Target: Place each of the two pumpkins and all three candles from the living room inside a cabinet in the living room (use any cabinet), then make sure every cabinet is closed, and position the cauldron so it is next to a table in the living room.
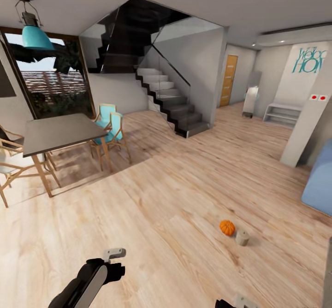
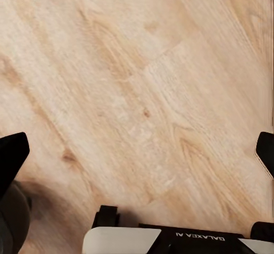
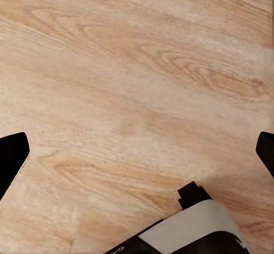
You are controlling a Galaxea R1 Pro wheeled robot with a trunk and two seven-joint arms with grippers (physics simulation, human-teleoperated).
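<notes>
Head view of the open-plan room, with both wrist views looking down at bare wood floor (image 1: 152, 216). One pumpkin (image 1: 227, 227) sat on the floor ahead and to the robot's right, with a cream candle (image 1: 242, 237) just beside it; the two appeared close but apart. No cabinet or cauldron could be picked out. The left gripper (image 2: 140, 151) hung low over the floor with its fingertips spread wide and nothing between them; the right gripper (image 3: 140, 151) was likewise spread and empty. A grey dining table (image 1: 60, 133) with teal chairs (image 1: 110, 126) stood well apart to the left, a staircase (image 1: 173, 100) beyond. The step in hand was judged to be the approach to the pumpkin and candle. To do it well, the base should turn right and stop with the pair within easy reach of the right arm, then descend on one item from above, taking care not to knock its neighbour away.
</notes>
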